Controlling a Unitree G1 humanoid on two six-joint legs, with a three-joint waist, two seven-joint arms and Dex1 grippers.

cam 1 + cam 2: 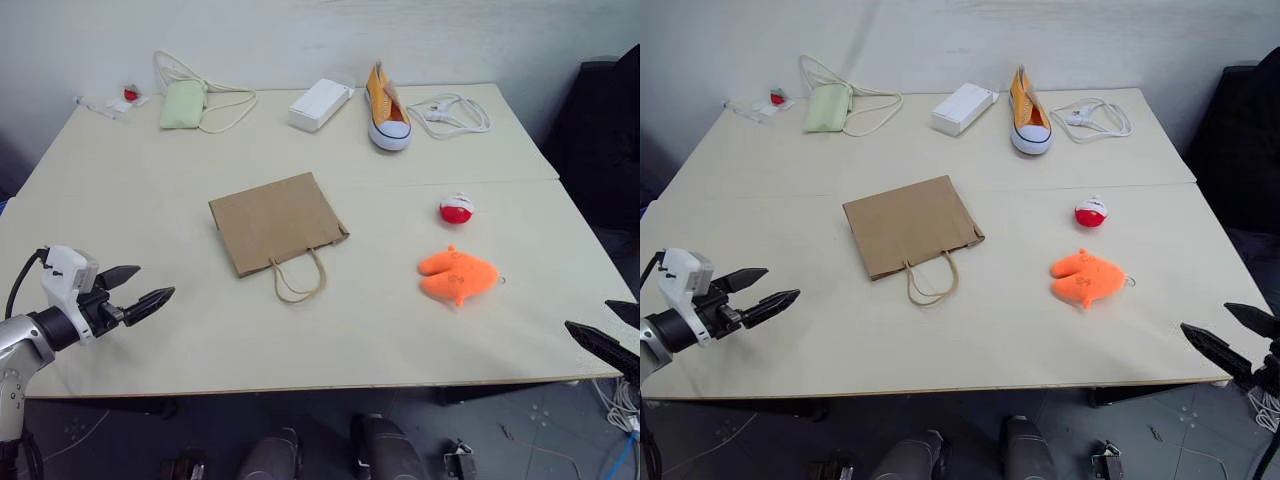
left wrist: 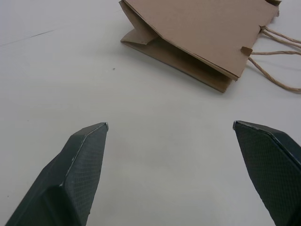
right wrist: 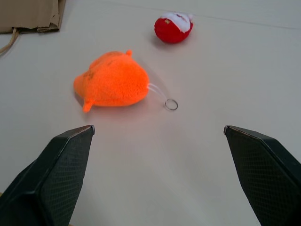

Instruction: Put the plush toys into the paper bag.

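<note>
1. Left eye view: the bag (image 1: 277, 221) lies flat mid-frame on the table (image 1: 180, 330), its cord handles (image 1: 298, 278) trailing toward the lower edge. Right of centre sits the orange toy (image 1: 457, 274), and just above it the red-and-white ball (image 1: 456, 209). Along the top edge: a green pouch (image 1: 183, 104), a white box (image 1: 320, 104), a sneaker (image 1: 386, 121) and a white cable (image 1: 452, 112). The left gripper (image 1: 136, 291) hovers at lower left, fingers spread, holding nothing.
2. Right eye view: the right gripper (image 1: 1228, 337) pokes in at the lower right corner, fingers apart and empty, well clear of both toys.
3. Left wrist view: two black fingers (image 2: 80, 169) stand wide over bare tabletop; the bag fills the upper part, its side fold facing the camera.
4. Right wrist view: fingers wide again; the orange toy lies at upper left with a small metal ring (image 3: 171, 104) on a loop, the ball beyond it at top centre.
</note>
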